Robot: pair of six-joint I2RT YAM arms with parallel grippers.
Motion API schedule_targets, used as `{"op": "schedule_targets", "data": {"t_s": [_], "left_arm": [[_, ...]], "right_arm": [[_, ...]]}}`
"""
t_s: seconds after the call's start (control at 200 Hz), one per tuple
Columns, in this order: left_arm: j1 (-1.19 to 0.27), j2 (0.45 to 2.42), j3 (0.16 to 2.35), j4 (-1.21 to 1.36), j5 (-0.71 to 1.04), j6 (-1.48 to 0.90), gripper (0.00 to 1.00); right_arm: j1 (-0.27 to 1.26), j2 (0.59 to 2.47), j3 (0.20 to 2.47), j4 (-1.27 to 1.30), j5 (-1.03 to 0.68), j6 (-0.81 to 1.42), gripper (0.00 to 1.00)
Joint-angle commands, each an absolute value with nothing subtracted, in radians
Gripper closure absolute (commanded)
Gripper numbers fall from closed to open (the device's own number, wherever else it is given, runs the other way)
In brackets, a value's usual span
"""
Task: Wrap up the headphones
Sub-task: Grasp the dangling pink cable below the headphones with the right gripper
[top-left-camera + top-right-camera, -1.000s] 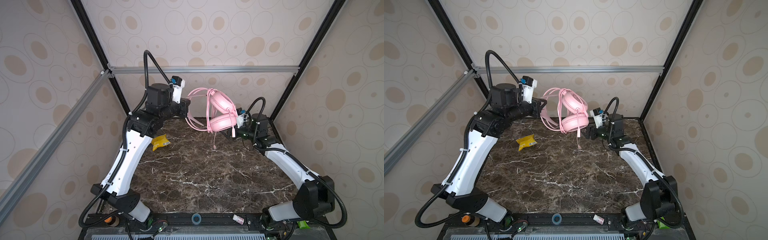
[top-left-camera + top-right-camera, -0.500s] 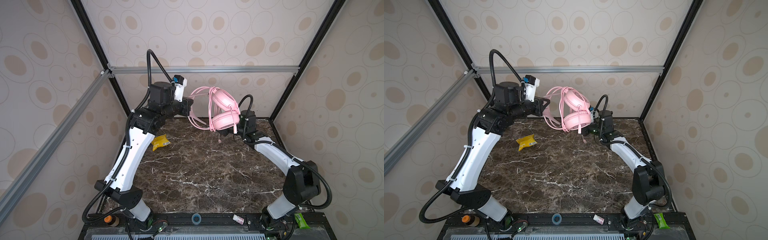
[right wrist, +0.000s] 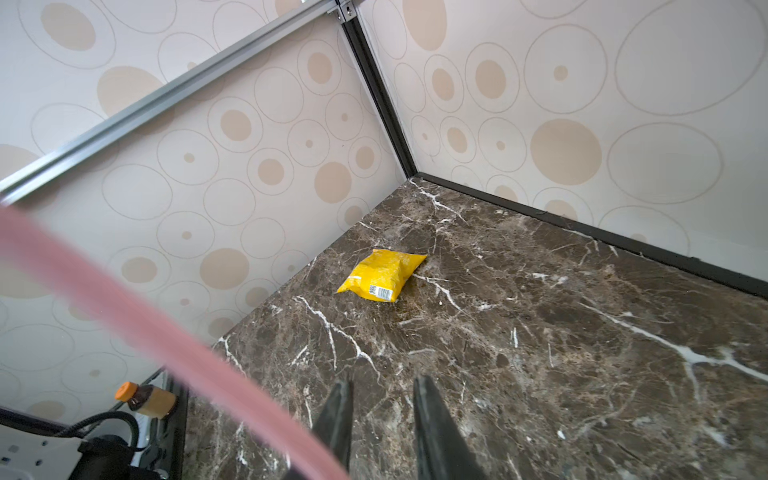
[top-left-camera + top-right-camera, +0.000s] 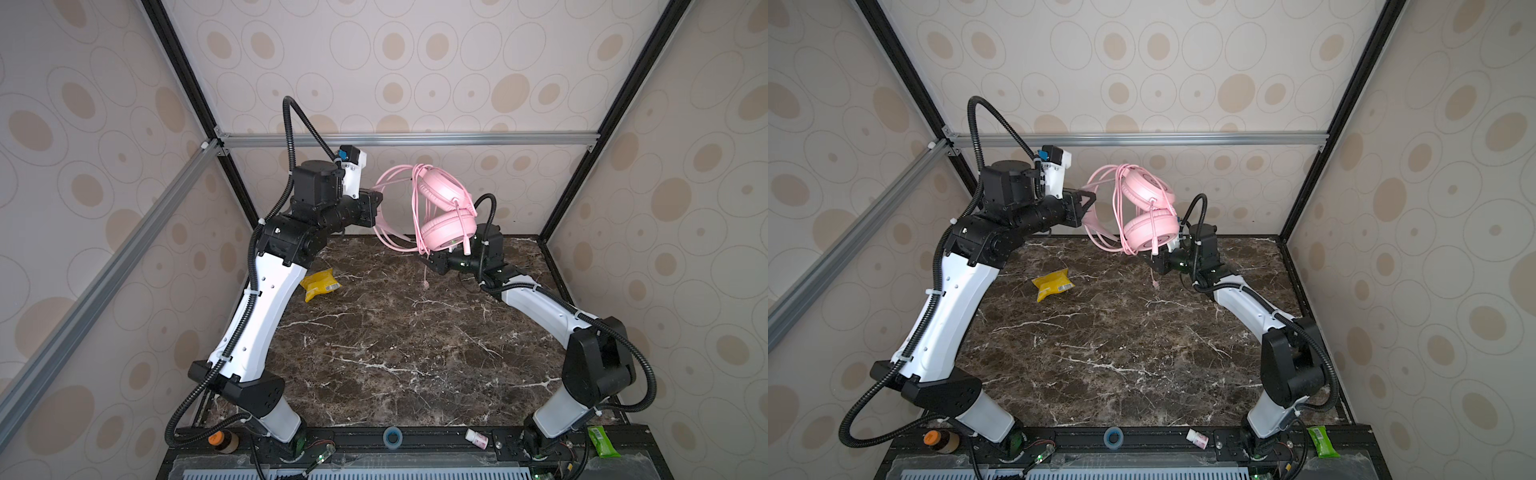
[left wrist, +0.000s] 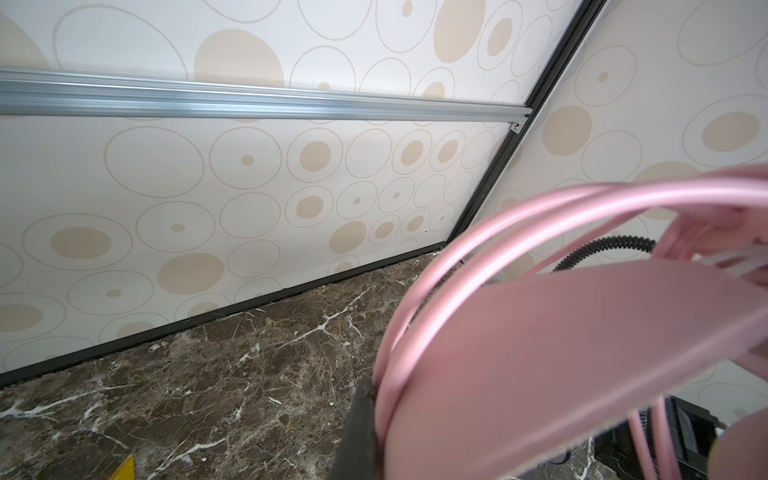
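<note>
— Pink headphones [image 4: 446, 224] up in the air at the back, above the far part of the marble table [image 4: 395, 353], earcups stacked one over the other. Hung by the headband from the left gripper [image 4: 376, 203].

— Truly pinched?

— Pressed together on the band, yes. From the left wrist, only one dark finger [image 5: 359, 432] showing, tight against the pink wires; its partner hidden behind the broad blurred strap. Earcups cut off at that picture's edge.

— And the right gripper [image 4: 434, 264]?

— Just under the lower earcup in both top views, tips too small and dark to read. Clearer from the right wrist: two fingers [image 3: 338, 415] parted, bare marble between, nothing pinched.

— Cable [image 3: 124, 307]?

— Blurred pink streak off to one side of those fingers, not between them. Cannot tell whether touching. From above, looped several times about the headset, loose end [image 4: 426, 283] dangling below the right gripper. Cannot tell whether resting on the marble.

— Anything plain in one view only?

— Yellow packet [image 3: 382, 274] sharp from the right wrist, barcode label visible; small beside the left arm from above; a mere yellow corner from the left wrist. Orange-capped bottle [image 3: 145, 399] past the table's edge, lower part behind a black hose.
</note>
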State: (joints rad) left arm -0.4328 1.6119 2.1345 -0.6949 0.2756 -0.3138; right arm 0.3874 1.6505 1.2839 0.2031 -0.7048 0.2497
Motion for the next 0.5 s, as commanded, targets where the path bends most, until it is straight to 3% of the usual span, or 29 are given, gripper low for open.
{"op": "schedule_targets", "data": {"t_s": [0.0, 0.495], "left_arm": [[-0.428, 1.581, 2.183, -0.605, 0.322, -0.379, 1.0], [-0.392, 1.535, 2.104, -0.559, 0.292, -0.429, 1.0]], "right_arm": [[0.395, 1.652, 1.287, 0.236, -0.716, 0.267, 0.7], [0.401, 1.654, 1.251, 0.253, -0.713, 0.29, 0.76]]}}
